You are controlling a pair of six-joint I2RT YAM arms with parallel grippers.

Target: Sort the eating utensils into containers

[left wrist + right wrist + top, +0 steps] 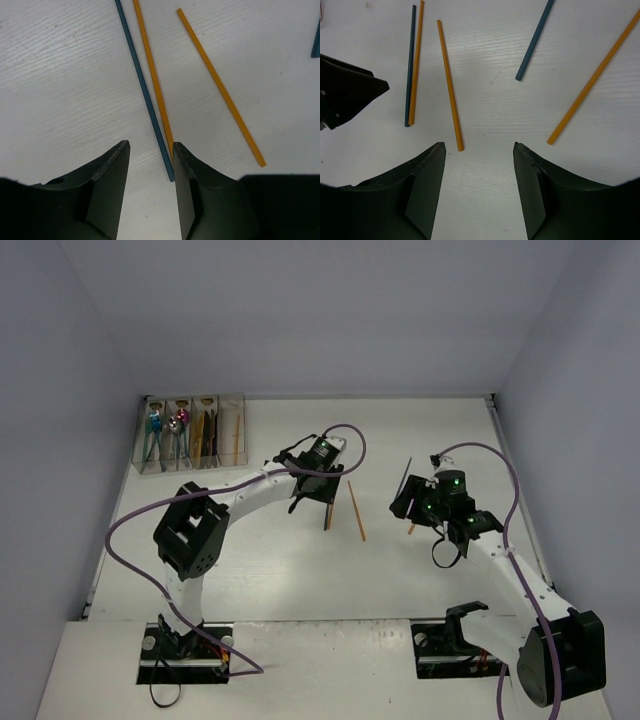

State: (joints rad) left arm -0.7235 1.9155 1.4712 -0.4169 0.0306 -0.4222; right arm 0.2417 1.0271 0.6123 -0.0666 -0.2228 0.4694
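Four joined clear containers (190, 432) at the back left hold several utensils. My left gripper (322, 495) is open and empty low over the table. In the left wrist view a blue stick (145, 92) and an orange stick (154, 75) lie side by side. The blue stick's near end lies between my left gripper's (151, 147) jaws, close to the right finger. A second orange stick (220, 87) lies to the right, also in the top view (356, 510). My right gripper (414, 504) is open and empty (479, 145) above bare table, with another blue stick (535, 40) and orange stick (592, 82) ahead.
White table with grey walls on three sides. The right wrist view shows the left gripper's black finger (350, 92) at its left edge, beside the blue and orange pair (412, 65). A purple cable (345, 435) loops over the left arm.
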